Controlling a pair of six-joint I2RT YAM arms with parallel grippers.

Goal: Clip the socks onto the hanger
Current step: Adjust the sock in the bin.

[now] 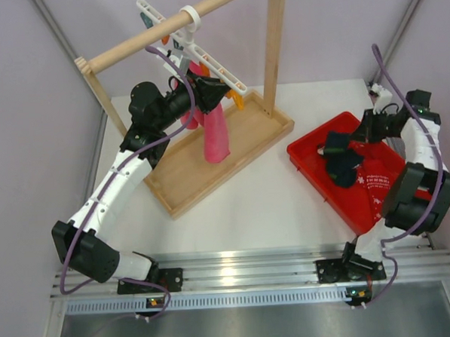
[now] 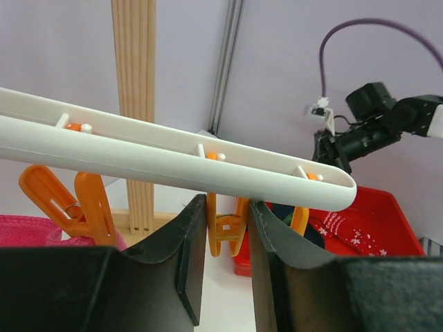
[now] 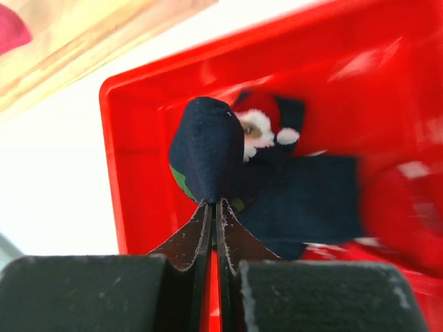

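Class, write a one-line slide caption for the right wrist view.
Right gripper pinches a dark navy fabric sock over the red plastic bin.

Lab: plain enclosure walls (image 1: 24, 73), aluminium mounting rail (image 1: 252, 261).

A pale wooden rail frame with a flat tray base (image 1: 210, 173) stands on the white table (image 1: 265, 204). A long pink cloth (image 1: 214, 135) hangs above that base. Right of the frame sits a red plastic bin (image 1: 319, 130).

The top camera is looking down from six o'clock; both wrist cameras are sharing the three-o'clock red tray (image 1: 346, 204).
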